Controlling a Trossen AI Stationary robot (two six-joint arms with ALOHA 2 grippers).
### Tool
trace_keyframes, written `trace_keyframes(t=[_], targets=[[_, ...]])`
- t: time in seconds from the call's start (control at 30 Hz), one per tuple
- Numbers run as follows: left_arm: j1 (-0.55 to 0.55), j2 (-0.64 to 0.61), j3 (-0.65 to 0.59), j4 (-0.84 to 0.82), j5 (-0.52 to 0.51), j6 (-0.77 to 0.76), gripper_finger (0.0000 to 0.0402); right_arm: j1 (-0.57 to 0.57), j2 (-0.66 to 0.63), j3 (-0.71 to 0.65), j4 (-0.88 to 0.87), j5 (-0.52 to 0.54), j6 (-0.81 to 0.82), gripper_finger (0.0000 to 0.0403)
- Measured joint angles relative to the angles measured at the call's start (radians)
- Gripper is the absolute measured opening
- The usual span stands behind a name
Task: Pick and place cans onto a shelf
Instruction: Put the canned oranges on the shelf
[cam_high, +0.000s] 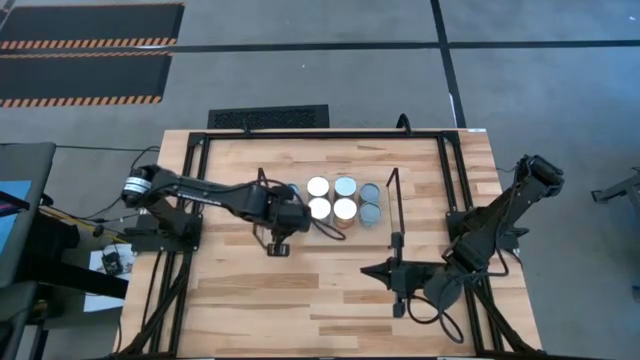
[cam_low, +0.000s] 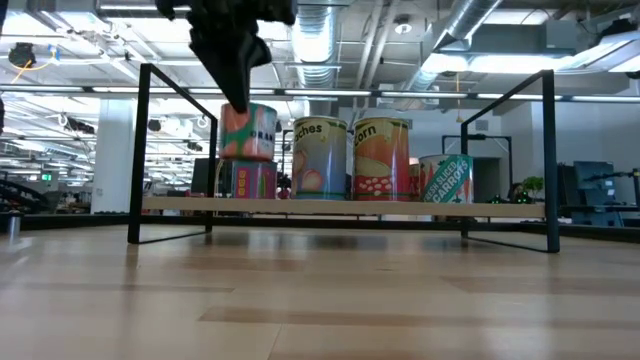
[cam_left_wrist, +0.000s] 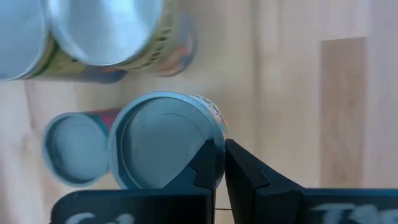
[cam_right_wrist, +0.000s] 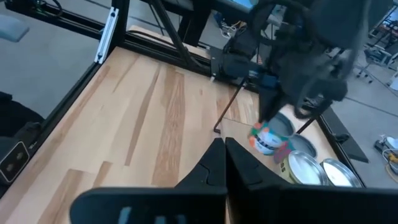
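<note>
We hold a can (cam_low: 247, 132) in the left gripper (cam_left_wrist: 219, 163) above the shelf (cam_low: 340, 206), jaws closed on its rim; it seems rigid, slippery. Right gripper (cam_right_wrist: 219, 149) waits, jaws closed empty.

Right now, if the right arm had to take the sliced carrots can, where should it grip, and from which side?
Take the carrots can at its top rim, coming straight down. It stands upright on the shelf with the corn can close beside it, so its side toward the shelf's end frame is probably freest for a finger.
</note>
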Motion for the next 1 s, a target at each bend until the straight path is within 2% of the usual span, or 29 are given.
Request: trace_keyframes(t=[0.3,0.6,1.0], targets=[[0.061,0.004,-0.021,0.016,-0.016,0.015,0.0004,0.001,0.000,0.000,0.000,0.000,0.000,0.0008],[0.074,0.036,-0.043,0.073,0.003,0.055,0.0004,0.001,0.000,0.000,0.001,0.000,0.002,0.0008],[0.096,0.080,-0.044,0.057,0.014,0.064,0.0004,0.002,0.000,-0.001,-0.005,0.000,0.010,0.0008]])
